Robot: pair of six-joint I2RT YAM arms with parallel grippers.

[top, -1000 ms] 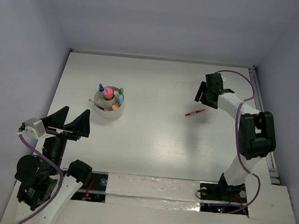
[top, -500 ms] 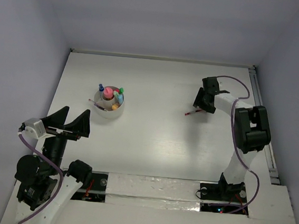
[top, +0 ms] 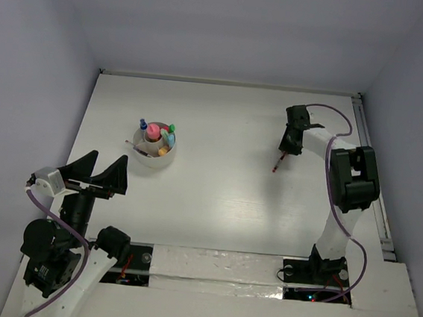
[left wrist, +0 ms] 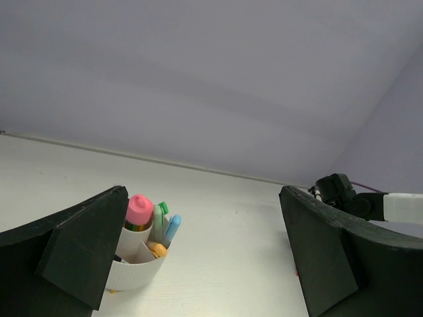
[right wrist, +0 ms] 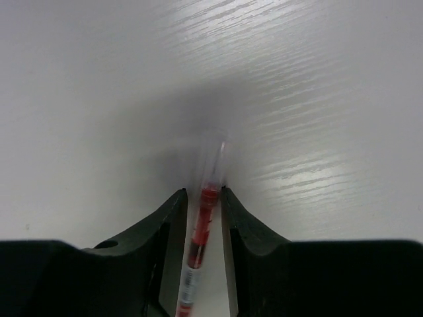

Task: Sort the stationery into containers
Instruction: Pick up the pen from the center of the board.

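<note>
Near left, my left gripper [top: 106, 160] hung wide open, idle. Farther right, my right gripper [right wrist: 203, 198] straddled the red pen [right wrist: 207, 210] on the table [top: 215, 196], jaws narrowed; I couldn't tell if they gripped. Pickup step: next came a firm pinch, a lift, then a carry left to the white cup [top: 151, 162]

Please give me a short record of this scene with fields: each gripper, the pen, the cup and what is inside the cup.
left gripper: open, holds nothing, at the near left, apart from the cup
right gripper: shut on the red pen, one finger at each side
red pen: on the table, right half, far from the cup
white cup: upright, left half of the table
in the cup: pink marker, green marker, more pieces beside them
</note>
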